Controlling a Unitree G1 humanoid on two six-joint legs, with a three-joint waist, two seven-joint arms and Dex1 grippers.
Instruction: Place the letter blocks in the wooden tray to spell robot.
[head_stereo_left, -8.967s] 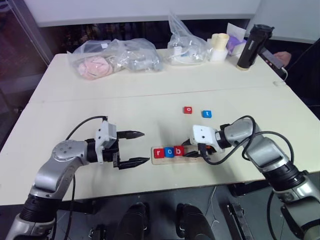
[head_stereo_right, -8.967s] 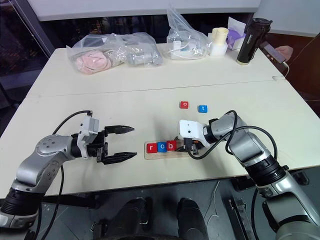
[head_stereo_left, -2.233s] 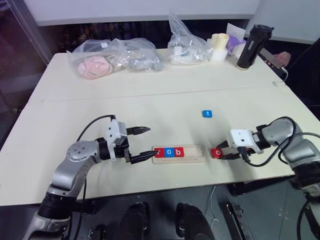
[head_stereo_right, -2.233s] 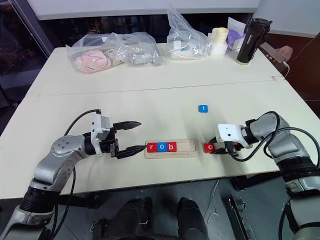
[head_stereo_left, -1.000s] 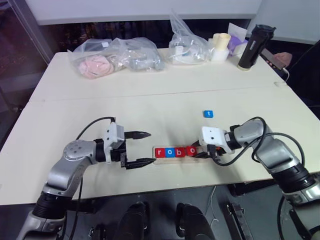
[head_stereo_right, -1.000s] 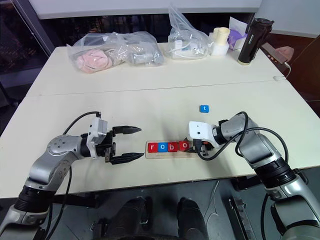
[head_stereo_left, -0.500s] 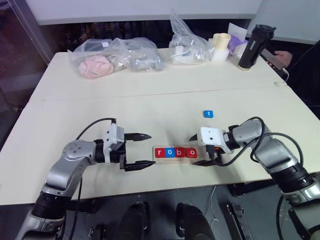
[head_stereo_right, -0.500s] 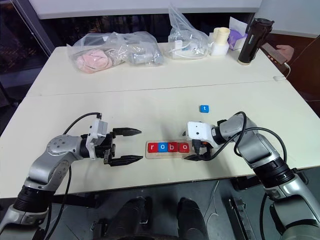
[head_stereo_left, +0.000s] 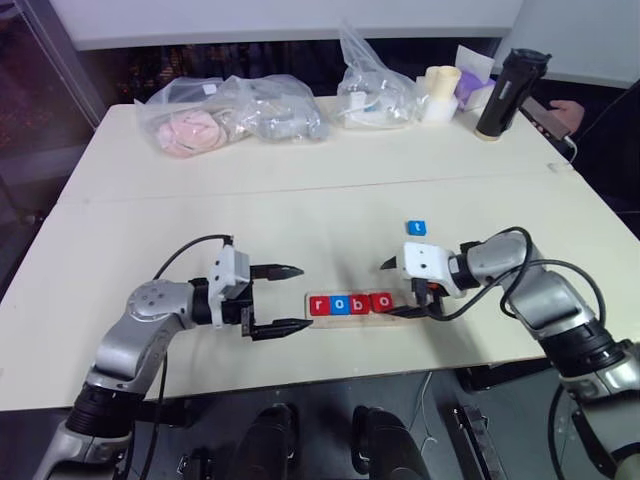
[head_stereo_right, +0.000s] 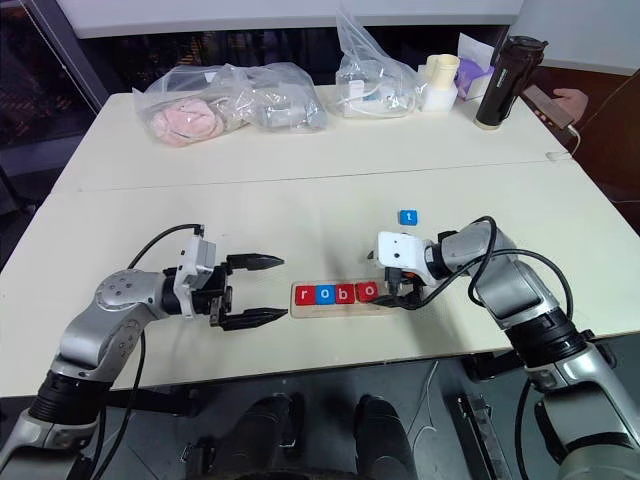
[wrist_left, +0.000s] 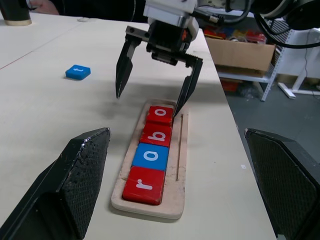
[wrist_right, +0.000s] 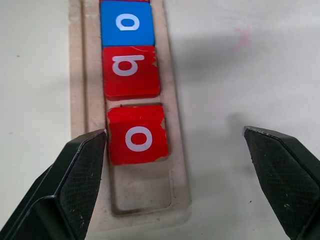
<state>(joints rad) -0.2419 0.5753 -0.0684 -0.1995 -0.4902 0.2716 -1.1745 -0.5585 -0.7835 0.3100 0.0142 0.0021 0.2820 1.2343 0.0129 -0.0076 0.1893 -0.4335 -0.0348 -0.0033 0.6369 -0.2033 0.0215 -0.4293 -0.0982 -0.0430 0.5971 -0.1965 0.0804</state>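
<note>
The small flat blue square "t" tile (head_stereo_left: 417, 228) lies at twelve o'clock from the right gripper (head_stereo_left: 400, 288), whose released jaws straddle the long pale-wood tray's (wrist_right: 178, 192) vacant end; left gripper (head_stereo_left: 290, 298) is likewise released, farther off.

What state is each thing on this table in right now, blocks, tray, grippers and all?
red r block: lying in the tray
blue o block: in the tray
red b block: in the tray
red o block: in the tray, released
blue t block: loose on the table
wooden tray: last slot empty
left gripper: open, empty
right gripper: open, over the tray's end
</note>
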